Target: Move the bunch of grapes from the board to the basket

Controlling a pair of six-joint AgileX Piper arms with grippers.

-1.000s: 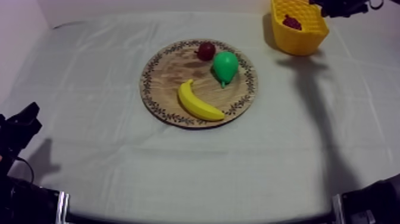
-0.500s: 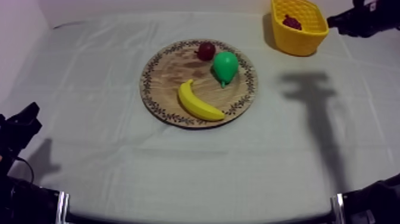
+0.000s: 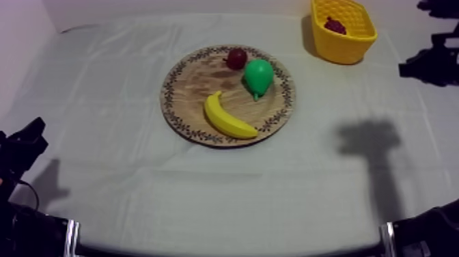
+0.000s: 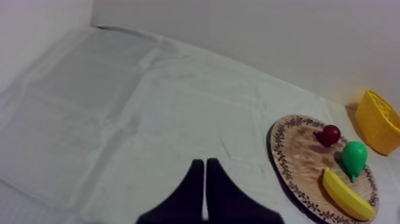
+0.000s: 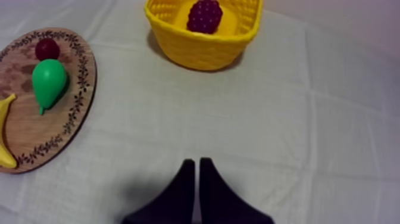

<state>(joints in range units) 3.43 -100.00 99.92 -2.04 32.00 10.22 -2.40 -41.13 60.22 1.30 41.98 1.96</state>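
From above, the grapes (image 3: 335,26) lie inside the basket (image 3: 343,44) near the far right edge of the cloth (image 3: 136,191), well apart from the board (image 3: 195,78). Left wrist: the left gripper (image 4: 205,164) is closed and empty over bare cloth. Right wrist: the right gripper (image 5: 195,162) is likewise closed and empty, with open cloth between it and the basket.

We log the table (image 3: 205,198) under a grey-white cloth (image 3: 102,82). The cloth is creased in a loose grid of fold lines. 2 things rest directly on it. The board (image 3: 179,124), round and wooden with a patterned rim, lies flat near the middle, a little toward the far side. The basket (image 3: 339,46), yellow, stands upright near the far right corner, well apart from the board. A dark shadow (image 3: 369,137) falls on the cloth at the right, nearer than the basket.
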